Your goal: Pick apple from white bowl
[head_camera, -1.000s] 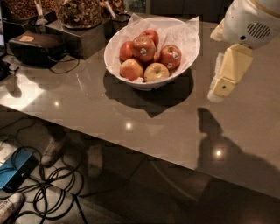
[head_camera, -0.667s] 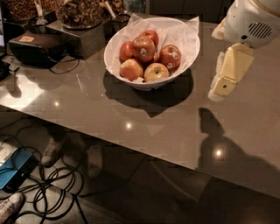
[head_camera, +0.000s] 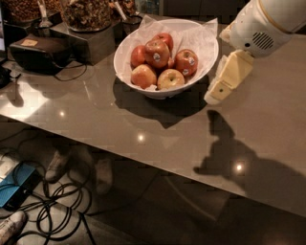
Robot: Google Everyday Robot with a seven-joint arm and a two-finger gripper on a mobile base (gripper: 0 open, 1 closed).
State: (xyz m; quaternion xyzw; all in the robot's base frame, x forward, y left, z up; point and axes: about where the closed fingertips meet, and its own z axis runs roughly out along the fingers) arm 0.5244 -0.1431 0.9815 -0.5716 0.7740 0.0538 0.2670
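The white bowl [head_camera: 206,56], lined with crinkled white paper, stands at the back middle of the grey table [head_camera: 143,124] and holds several apples. The apple [head_camera: 157,51], orange-red with a small pale sticker, lies on top near the bowl's middle. A deeper-red stickered apple [head_camera: 186,62] lies to its right, and two yellower apples [head_camera: 143,75] lie at the front. My gripper [head_camera: 213,97], cream-coloured, hangs tip down just right of the bowl's rim, well above the table and apart from the apples.
Dark containers of nuts [head_camera: 86,14] stand at the back left. A black device [head_camera: 38,51] with a cable sits left of the bowl. The table's front edge runs diagonally. Cables [head_camera: 57,206], a blue item [head_camera: 14,189] and shoes lie on the floor below.
My gripper has moved left, closer to the bowl's right rim. The bowl and apples have not moved.
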